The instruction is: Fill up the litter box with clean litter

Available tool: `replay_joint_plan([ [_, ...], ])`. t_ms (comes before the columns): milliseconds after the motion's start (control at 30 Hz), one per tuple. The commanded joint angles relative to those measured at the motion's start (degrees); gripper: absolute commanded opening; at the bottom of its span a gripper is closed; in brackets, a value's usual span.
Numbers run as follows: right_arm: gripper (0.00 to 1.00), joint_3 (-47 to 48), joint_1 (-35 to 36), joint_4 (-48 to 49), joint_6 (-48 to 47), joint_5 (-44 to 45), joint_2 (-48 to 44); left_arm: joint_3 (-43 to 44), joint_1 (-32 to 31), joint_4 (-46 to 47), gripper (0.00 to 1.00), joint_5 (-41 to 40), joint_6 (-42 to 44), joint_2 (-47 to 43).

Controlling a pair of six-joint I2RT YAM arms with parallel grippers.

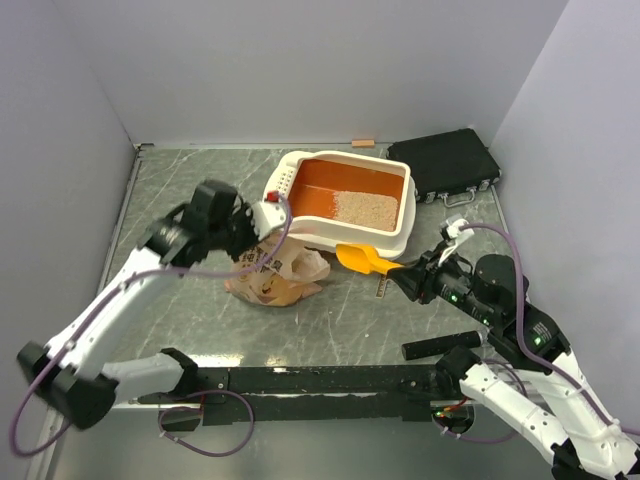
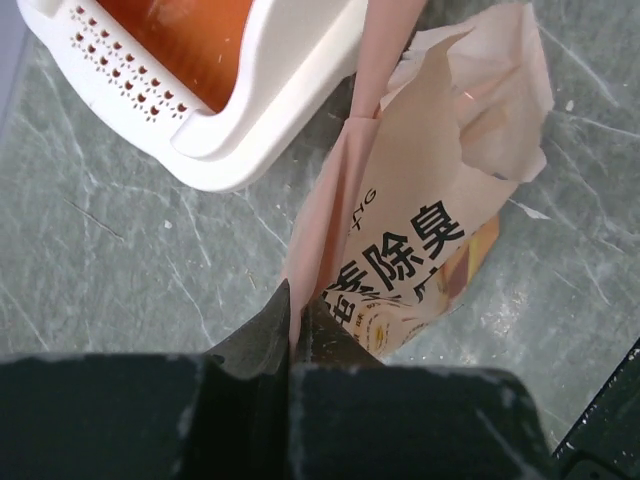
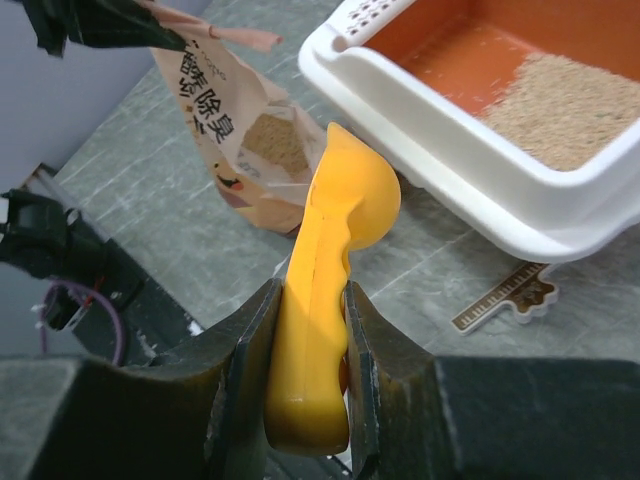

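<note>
Litter [image 1: 365, 208] is lying as a pale tan patch at the box's [image 1: 318, 196] right end, leaving the orange floor elsewhere bare. Just in front of the box, the left gripper [image 2: 296, 322] is pinching the bag's [image 2: 420, 200] edge, probably to keep it open. The right gripper [image 3: 310, 300] is clamping the scoop [image 3: 340, 210], likely for ladling more.

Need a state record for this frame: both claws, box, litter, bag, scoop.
left claw: shut on an edge of the paper bag, holding it up beside the box's slotted end
right claw: shut on the handle of the scoop, bowl toward the box
litter box: upright, orange floor partly bare
litter: patch at one end of the box floor; more visible inside the bag
paper bag: crumpled, mouth open, in front of the box
black case: closed, beside the box
</note>
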Motion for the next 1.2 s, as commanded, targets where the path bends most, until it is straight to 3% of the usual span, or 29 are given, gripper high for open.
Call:
replay_joint_plan([
  [0, 0.0, 6.0, 0.4, 0.6, 0.7, -7.4, 4.0, -9.9, -5.1, 12.0, 0.01, -6.3, -4.7, -12.2],
  [133, 0.0, 9.1, 0.3, 0.0, 0.5, -12.1, 8.5, -19.1, -7.5, 21.0, 0.01, -11.0, -6.8, -20.9],
  [267, 0.0, 10.6, 0.6, 0.6, 1.5, -15.9, 12.8, -21.4, -7.7, 23.0, 0.01, -14.3, -7.4, -26.4],
  [533, 0.0, 11.4, 6.1, 4.8, 4.4, -10.5, 21.8, -25.5, -7.8, 22.3, 0.01, -15.8, -5.4, -31.5],
  [733, 0.0, 14.5, 10.3, 7.1, 4.9, -5.2, 28.5, -26.6, -8.5, 23.0, 0.01, -12.2, -7.5, -36.1],
  [1167, 0.0, 18.3, 11.0, 9.2, 12.7, -7.0, 46.0, -23.0, -8.6, 21.8, 0.01, -7.9, -13.8, -36.9],
])
